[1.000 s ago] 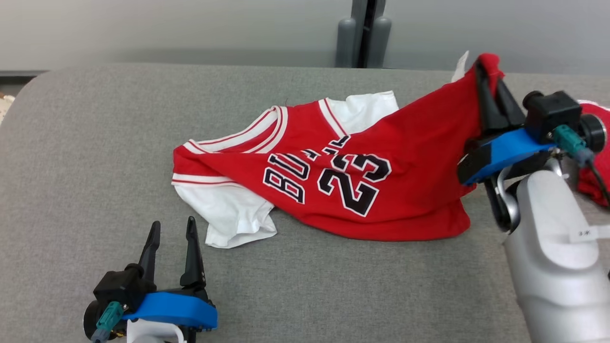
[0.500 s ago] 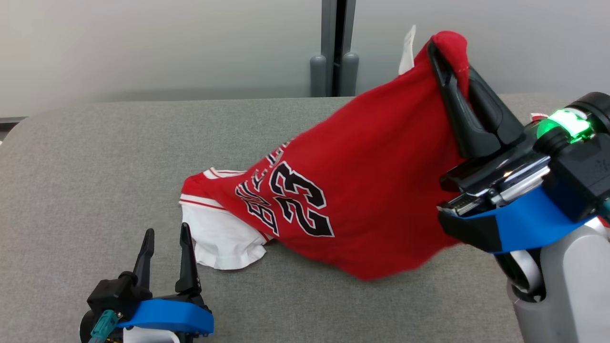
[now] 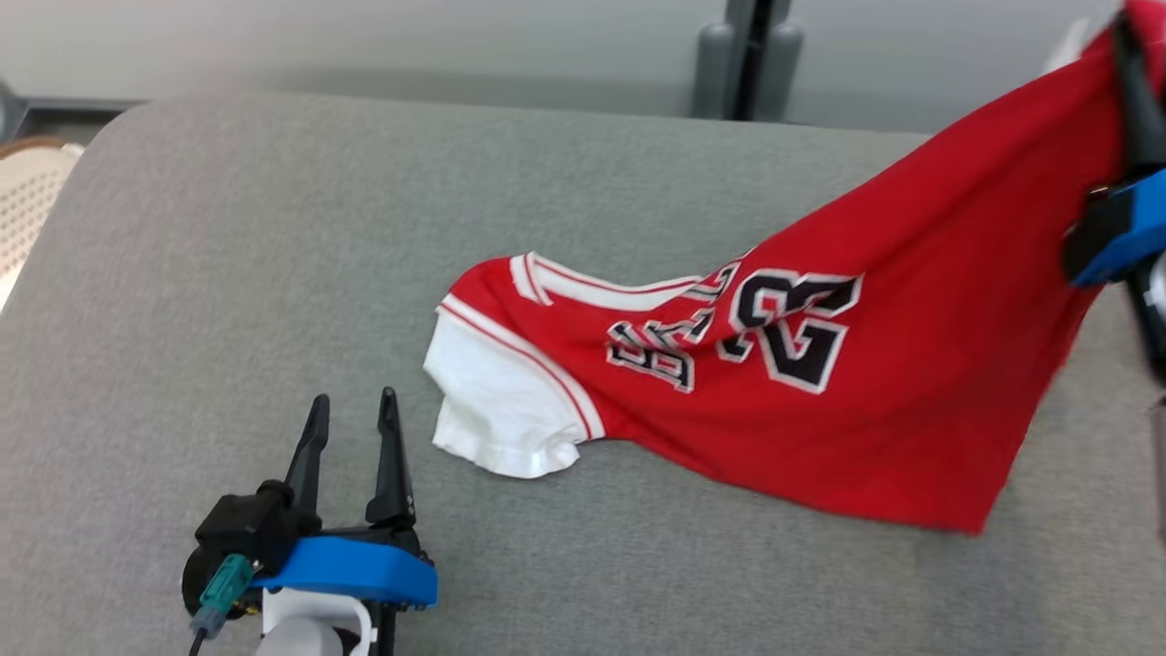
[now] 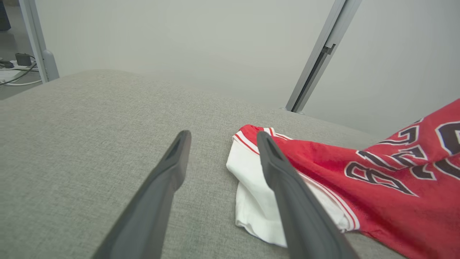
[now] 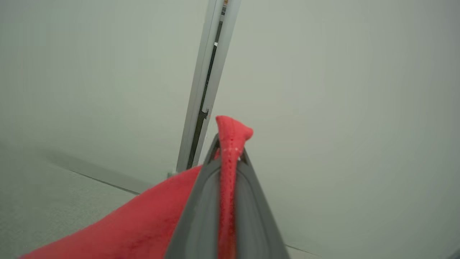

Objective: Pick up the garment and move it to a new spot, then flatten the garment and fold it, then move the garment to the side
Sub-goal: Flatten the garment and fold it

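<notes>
The main risk is the grip. The right gripper [image 5: 230, 151] has its two fingers [image 5: 201, 216] closed tight on just a narrow fold of the red jersey [image 3: 847, 383], with a small nub of cloth poking out past the tips. Most of the jersey's weight hangs from that one pinch, so I judge that a quick pull could slide the fold out and drop the jersey in a heap.

The second risk is drag. The raised end is at the far right, while the collar end and the white sleeve [image 3: 496, 410] lie on the grey padded table [image 3: 273, 228] near its middle. If the jersey is hauled sideways like this, the cloth on the table may bunch or roll under itself (more to flatten afterwards). The sleeve also lies just beside the left gripper [image 3: 353, 398], to its right, and could catch on a finger if it is swept that way.

The right arm is held high at the right edge, fingers pointing up and away towards the pale wall, stretching the jersey into a slope down to the table. The left gripper rests low at the near left, fingers spread wide and pointing away, holding nothing and clear of the cloth.
</notes>
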`<state>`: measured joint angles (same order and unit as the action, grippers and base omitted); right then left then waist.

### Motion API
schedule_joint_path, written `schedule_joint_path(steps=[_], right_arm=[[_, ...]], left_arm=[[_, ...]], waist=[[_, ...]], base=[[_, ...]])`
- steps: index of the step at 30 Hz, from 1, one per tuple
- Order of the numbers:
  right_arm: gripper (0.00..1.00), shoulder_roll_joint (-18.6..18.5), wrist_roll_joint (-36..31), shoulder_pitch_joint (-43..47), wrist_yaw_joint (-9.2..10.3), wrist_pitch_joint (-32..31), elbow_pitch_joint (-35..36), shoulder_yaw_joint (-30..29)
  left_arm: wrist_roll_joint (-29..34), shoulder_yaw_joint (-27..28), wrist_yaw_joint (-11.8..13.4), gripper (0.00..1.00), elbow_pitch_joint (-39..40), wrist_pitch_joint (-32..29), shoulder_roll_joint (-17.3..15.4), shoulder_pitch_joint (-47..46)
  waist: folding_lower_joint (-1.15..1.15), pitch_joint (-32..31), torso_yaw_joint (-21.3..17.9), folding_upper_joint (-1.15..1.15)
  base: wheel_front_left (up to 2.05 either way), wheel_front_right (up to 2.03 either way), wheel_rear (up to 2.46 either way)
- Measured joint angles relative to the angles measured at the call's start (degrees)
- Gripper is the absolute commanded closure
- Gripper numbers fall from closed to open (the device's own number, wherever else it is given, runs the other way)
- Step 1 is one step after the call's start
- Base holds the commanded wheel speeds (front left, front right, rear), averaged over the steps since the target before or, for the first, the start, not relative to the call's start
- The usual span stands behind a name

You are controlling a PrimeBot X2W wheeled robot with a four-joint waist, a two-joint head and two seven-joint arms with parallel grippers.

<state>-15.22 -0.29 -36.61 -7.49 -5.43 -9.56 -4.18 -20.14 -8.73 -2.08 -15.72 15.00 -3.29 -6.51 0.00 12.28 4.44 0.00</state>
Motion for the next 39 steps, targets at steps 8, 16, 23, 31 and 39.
schedule_joint_path(steps=[8,16,23,31,39], right_arm=[[1.00,-3.1,-8.5,-11.9,-0.01,6.3,-17.8,-8.3],[0.00,2.1,-18.0,-16.7,-0.01,12.8,-31.0,-14.9],[0.00,6.1,-18.6,-17.2,-0.01,18.7,-37.8,-11.3],[0.00,9.3,-12.7,-12.1,0.00,20.3,-37.1,-8.0],[0.00,11.2,-5.6,4.9,0.00,20.5,-25.8,-3.2]], left_arm=[[0.5,-2.6,-0.9,0.00,-0.5,0.0,0.2,-2.8],[0.4,-4.8,-1.0,0.00,-1.1,0.0,0.3,-4.0],[0.2,-4.6,-0.6,0.00,-1.4,0.0,0.4,-4.0],[1.0,-2.9,-0.8,0.00,-3.2,0.0,0.1,-5.2],[1.0,-1.1,-0.7,0.00,-3.5,0.0,0.1,-3.2]], waist=[[0.00,4.4,4.7,0.00],[0.01,6.6,6.9,0.00],[0.01,5.6,4.1,0.00],[0.01,2.9,-0.6,0.00],[0.00,-0.3,-4.8,0.00]], base=[[0.00,0.00,0.00],[0.00,0.00,0.00],[0.00,0.00,0.00],[0.00,0.00,0.00],[0.00,0.00,0.00]])
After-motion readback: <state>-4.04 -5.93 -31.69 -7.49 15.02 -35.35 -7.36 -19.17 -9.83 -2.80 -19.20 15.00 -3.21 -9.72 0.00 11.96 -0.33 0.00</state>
